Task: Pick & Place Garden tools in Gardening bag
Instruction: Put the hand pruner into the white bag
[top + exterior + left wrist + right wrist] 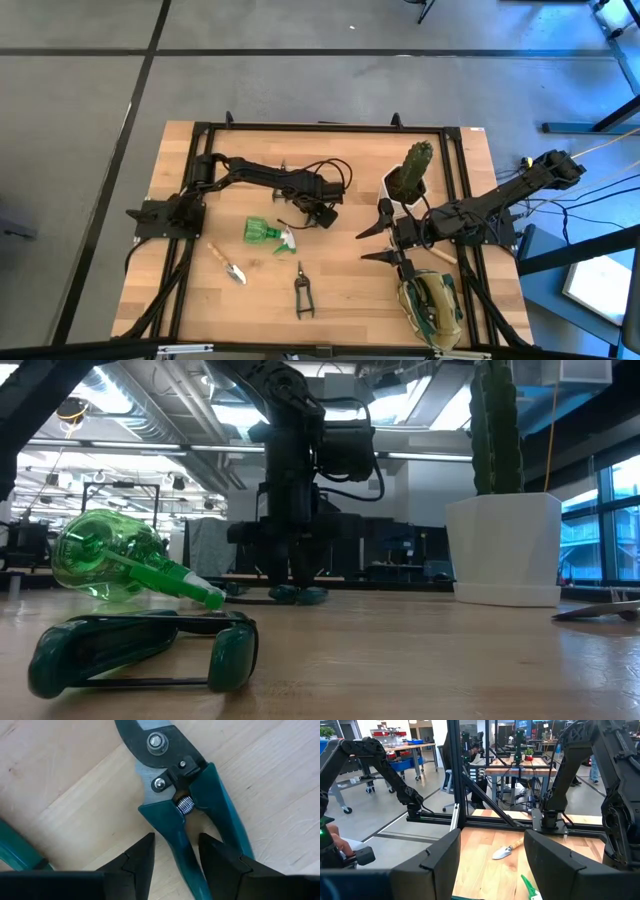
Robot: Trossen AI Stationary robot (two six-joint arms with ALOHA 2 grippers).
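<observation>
We find the left gripper (pixel 177 840) low over the middle of the table (pixel 340 310), its two dark fingers (pixel 142 857) set either side of one handle of the teal-handled pruning shears (pixel 172 780). Slivers of bare wood show on both sides of that handle, so we read the jaws as unclenched and grasping nothing, though only a small squeeze short of it. They straddle the handle just below the spring, probably because the pivot end is too broad and flat to pinch. The shears lie flat on the wood, so we expect the fingertips must go almost to the surface. From this gripper, the green spray bottle (pixel 265 232) lies on its side at 8 o'clock, the trowel (pixel 228 265) farther out the same way, and a second pair of shears (pixel 303 295) at 6 o'clock. The gardening bag (pixel 432 308) sits at 4 o'clock, at the table's near right corner. The right gripper (pixel 385 243) hangs beside the bag with its fingers spread and empty, likely waiting there to keep clear of the left arm. The cactus (pixel 415 165) in its white pot (pixel 505 545) stands at 2 o'clock and is no part of the job.
</observation>
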